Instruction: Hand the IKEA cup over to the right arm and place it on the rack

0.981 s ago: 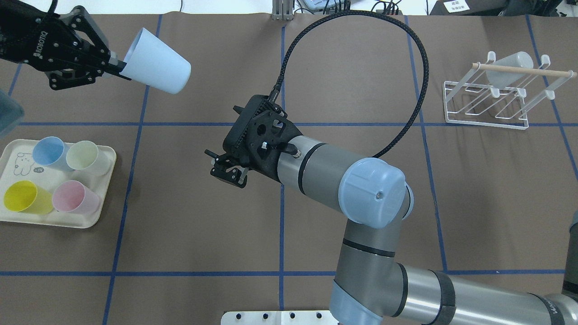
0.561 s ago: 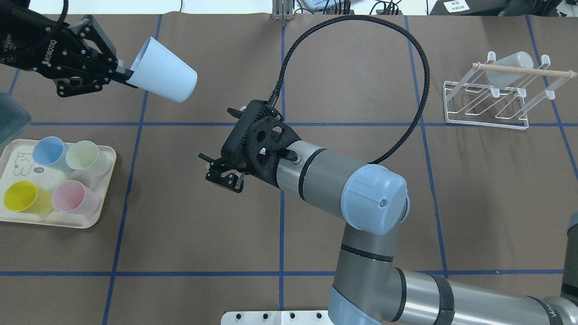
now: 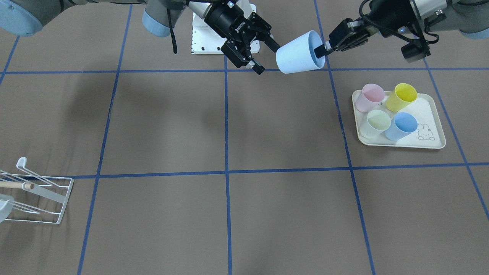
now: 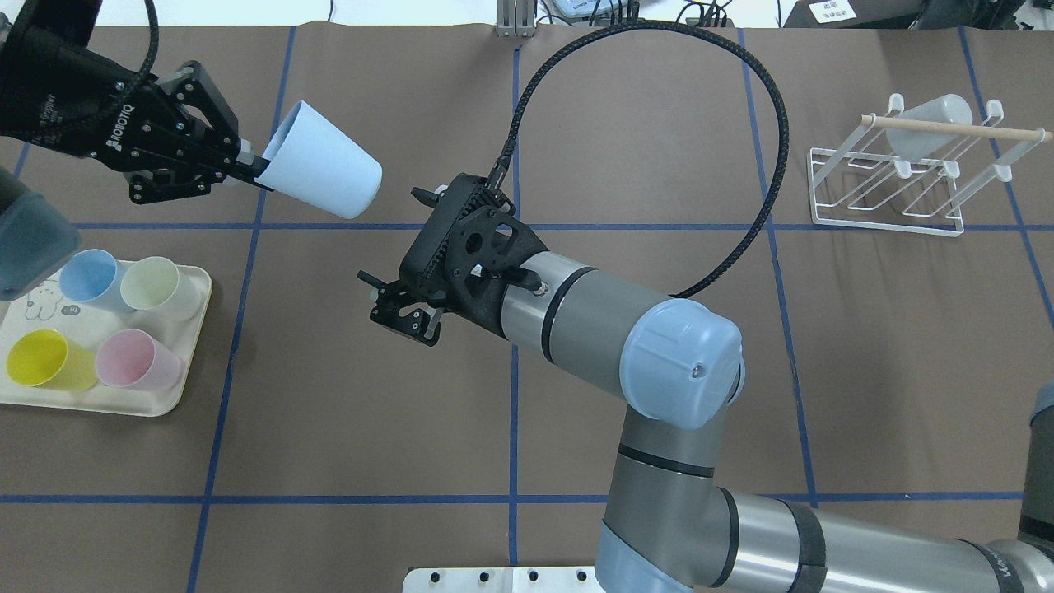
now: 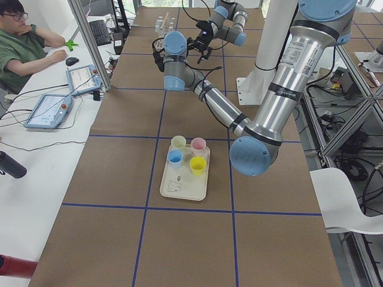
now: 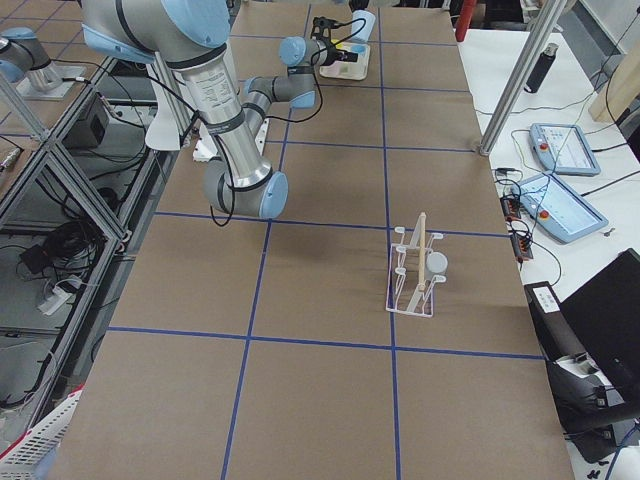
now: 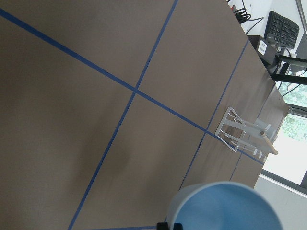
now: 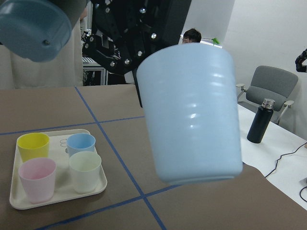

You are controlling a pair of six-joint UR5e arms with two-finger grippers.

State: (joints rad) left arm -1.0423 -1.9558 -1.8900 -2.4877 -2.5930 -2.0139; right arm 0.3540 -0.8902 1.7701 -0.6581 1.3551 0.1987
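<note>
Left gripper (image 4: 251, 169): clamped on the IKEA cup (image 4: 325, 171) at its rim
Right gripper (image 3: 269, 60): fingers spread; holding nothing
Cup position: airborne toward the table's far left corner; carried closer to the Right gripper within the last second
Consequence: handover imminent; rack (image 4: 885, 210) waits near the far right corner

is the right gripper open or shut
Open. The right gripper is spread wide with nothing in it, near the base of the pale blue cup that the left gripper holds by the rim.
</note>
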